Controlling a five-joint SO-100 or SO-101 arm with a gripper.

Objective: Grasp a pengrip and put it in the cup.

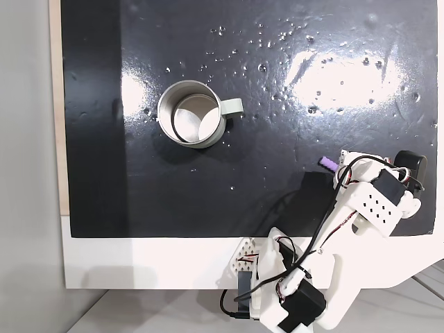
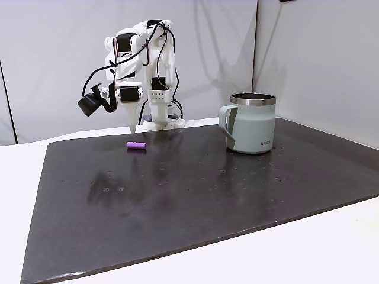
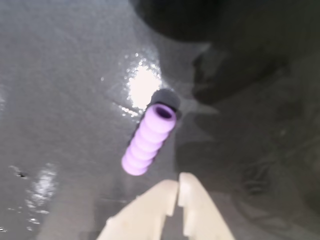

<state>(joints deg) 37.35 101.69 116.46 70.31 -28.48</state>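
The pengrip, a small light-purple ribbed tube, lies flat on the black mat, just beyond my fingertips. My gripper is shut with nothing between its pale fingers. In a fixed view the gripper points straight down, its tip a little above the mat and just behind the pengrip. From above, the pengrip lies at the mat's right side beside the arm's head. The cup, a grey metal mug with a pale handle, stands upright far to the left; in a fixed view the cup stands at the right.
The black mat covers most of the white table and shines with glare. The arm's base sits at the table's far edge in a fixed view. A grey wall stands behind the arm.
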